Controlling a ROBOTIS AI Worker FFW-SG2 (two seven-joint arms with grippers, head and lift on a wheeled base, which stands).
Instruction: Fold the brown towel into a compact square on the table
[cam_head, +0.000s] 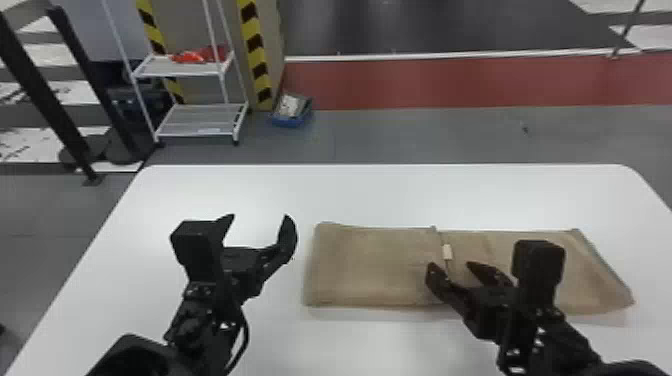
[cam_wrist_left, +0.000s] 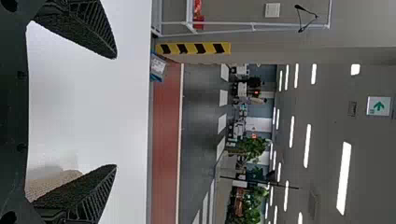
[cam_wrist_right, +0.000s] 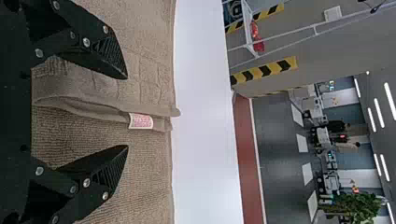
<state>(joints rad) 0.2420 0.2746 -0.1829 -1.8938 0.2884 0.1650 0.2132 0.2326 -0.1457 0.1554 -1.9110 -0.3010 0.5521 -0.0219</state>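
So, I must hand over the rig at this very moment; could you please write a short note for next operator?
Left tool: open, empty, above the table, left of the brown towel.
Right tool: open, over the towel's middle near its white label, gripping nothing.
Towel: lying in a long band, with an edge crossing near its middle.
Done: it looks partly folded.
Remaining: the compact square, probably by folding one half over the other.

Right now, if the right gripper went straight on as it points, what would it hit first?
Probably the brown towel, near its small label, though the height of the right gripper above it is unclear.
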